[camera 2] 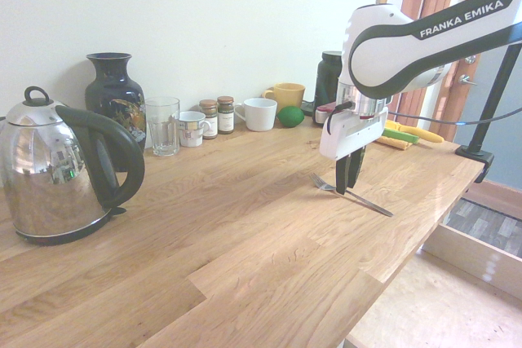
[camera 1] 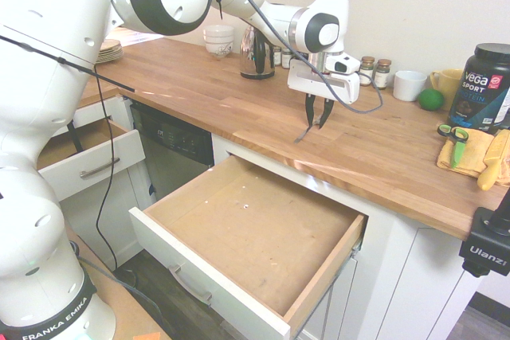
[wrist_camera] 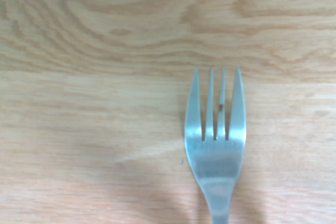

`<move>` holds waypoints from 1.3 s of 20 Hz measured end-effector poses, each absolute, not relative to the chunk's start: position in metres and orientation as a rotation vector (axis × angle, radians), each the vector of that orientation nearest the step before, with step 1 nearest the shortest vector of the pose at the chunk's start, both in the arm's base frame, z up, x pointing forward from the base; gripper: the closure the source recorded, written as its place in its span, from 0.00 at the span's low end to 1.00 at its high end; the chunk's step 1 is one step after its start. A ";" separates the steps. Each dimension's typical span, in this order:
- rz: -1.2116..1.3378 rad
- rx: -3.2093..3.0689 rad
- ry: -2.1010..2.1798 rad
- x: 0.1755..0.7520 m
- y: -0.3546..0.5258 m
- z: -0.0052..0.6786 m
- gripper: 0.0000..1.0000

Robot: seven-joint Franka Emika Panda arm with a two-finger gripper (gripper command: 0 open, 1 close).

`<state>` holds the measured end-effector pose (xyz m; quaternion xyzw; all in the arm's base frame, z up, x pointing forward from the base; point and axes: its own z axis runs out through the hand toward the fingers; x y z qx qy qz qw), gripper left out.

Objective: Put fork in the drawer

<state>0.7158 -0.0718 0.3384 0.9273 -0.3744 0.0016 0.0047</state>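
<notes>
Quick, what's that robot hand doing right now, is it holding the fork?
Gripper: open, its fingers apart and down at the fork on the wooden counter; no firm grip shows.

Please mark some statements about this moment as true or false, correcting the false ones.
1. The fork lies on the wooden counter. True.
2. The large drawer below the counter is closed. False: it is pulled out.
3. The gripper is down at the fork. True.
4. The green-handled scissors lie inside the large drawer. False: they are on the counter, by the yellow cloth.
5. The kettle stands on the counter. True.
6. The fork shown in the wrist view has three tines. False: it has four.
</notes>
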 end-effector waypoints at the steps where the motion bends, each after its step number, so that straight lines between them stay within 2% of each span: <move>1: 0.005 2.905 -1.172 0.716 -0.072 0.338 1.00; 19: 0.011 2.913 -1.155 0.717 -0.061 0.340 1.00; 26: 0.070 2.925 -1.162 0.717 -0.059 0.368 1.00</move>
